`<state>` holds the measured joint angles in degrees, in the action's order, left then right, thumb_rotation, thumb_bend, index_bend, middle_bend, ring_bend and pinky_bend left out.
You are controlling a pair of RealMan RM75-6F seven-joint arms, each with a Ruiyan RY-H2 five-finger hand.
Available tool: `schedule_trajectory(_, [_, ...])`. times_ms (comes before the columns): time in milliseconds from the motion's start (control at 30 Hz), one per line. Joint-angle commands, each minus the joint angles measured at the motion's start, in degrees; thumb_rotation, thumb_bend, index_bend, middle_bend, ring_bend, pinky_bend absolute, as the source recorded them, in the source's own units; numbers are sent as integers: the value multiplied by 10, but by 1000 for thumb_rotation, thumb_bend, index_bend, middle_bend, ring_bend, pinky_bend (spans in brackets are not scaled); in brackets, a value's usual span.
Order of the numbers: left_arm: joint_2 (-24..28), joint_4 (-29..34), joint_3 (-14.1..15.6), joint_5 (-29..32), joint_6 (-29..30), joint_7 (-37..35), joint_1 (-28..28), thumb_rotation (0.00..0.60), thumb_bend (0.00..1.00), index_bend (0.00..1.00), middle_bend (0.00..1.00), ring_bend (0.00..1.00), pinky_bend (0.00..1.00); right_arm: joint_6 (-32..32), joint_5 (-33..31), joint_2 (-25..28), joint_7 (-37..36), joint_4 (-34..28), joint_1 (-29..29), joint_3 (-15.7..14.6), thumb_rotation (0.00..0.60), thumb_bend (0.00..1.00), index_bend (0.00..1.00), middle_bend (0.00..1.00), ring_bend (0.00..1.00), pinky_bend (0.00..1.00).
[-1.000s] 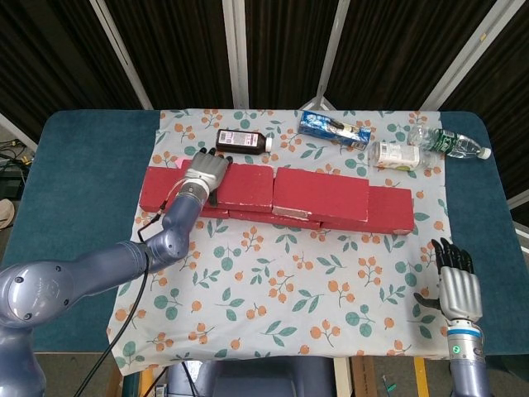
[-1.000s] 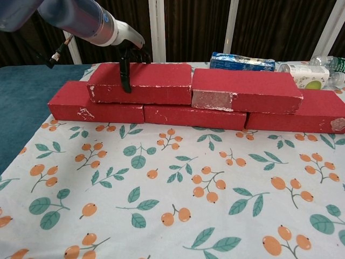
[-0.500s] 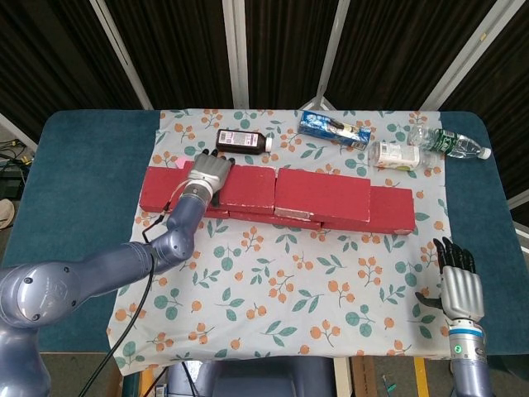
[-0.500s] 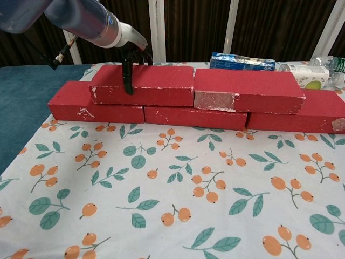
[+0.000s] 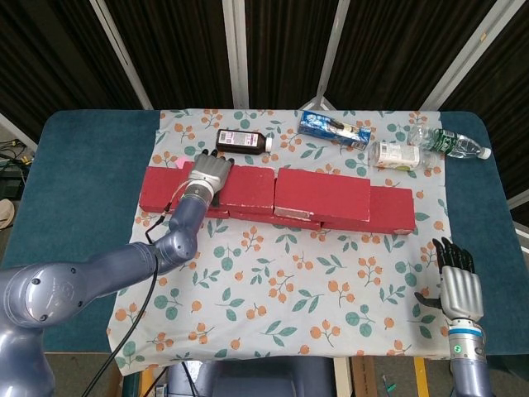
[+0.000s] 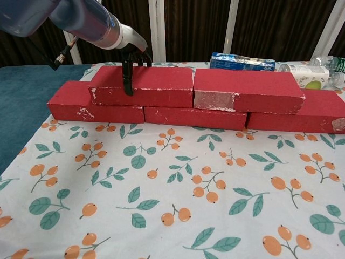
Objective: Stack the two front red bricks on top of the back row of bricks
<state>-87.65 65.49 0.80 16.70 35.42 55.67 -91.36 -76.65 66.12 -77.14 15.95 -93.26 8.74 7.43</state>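
Red upper bricks, left brick [image 6: 141, 84] and right brick [image 6: 245, 90], already sit on the back row [image 6: 191, 116]. Left hand [image 5: 207, 174] grasps the left brick; a careless release could drag it off. Right hand [image 5: 457, 285] rests released, near right.

I'm working in what looks like a robot test bay, not a home: a teal-covered table [image 5: 74, 165] with a floral cloth [image 5: 289, 289] laid over it as a work mat, dark pleated curtains [image 5: 165, 50] behind white frame struts [image 5: 235, 50], and loose cables [image 5: 12, 149] trailing off the left edge
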Motion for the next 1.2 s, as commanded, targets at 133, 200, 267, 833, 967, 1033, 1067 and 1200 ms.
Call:
schedule_trajectory(133, [-2,-3,-3,1,1,5,1,600,72,297,329,11,68,0,0,0,0,0,0,0,600,153,0,0,0,0])
schedule_trajectory(200, [-2,-2,-5,1,1,7,1,600,71,297,328,11,68,0,-1,0,0,1,0,0,600,153,0,0,0,0])
schedule_trajectory(267, [-1,-1,-7,-1,2,8,2,600,71,297,327,11,68,0,0,-1,0,0,0,0,600,153,0,0,0,0])
schedule_trajectory(833, [-3,5,-14,5,9,23,2,600,71,235,242,0,68,-1,-2,0,0,0,0,0,600,153,0,0,0,0])
schedule_trajectory(967, [-3,7,-15,13,13,31,0,600,54,213,202,0,68,-1,-2,-1,0,0,0,1,600,153,0,0,0,0])
schedule_trajectory(1033, [-3,7,-16,16,14,34,0,600,28,202,178,0,68,-1,-2,0,0,0,0,0,600,153,0,0,0,0])
schedule_trajectory(1067, [-3,7,-16,18,15,37,-1,600,26,198,170,0,68,-1,-3,0,0,-1,0,1,600,153,0,0,0,0])
schedule_trajectory(1200, [-3,8,-18,27,18,47,-2,600,27,176,145,0,68,-2,-4,-1,1,0,0,1,600,153,0,0,0,0])
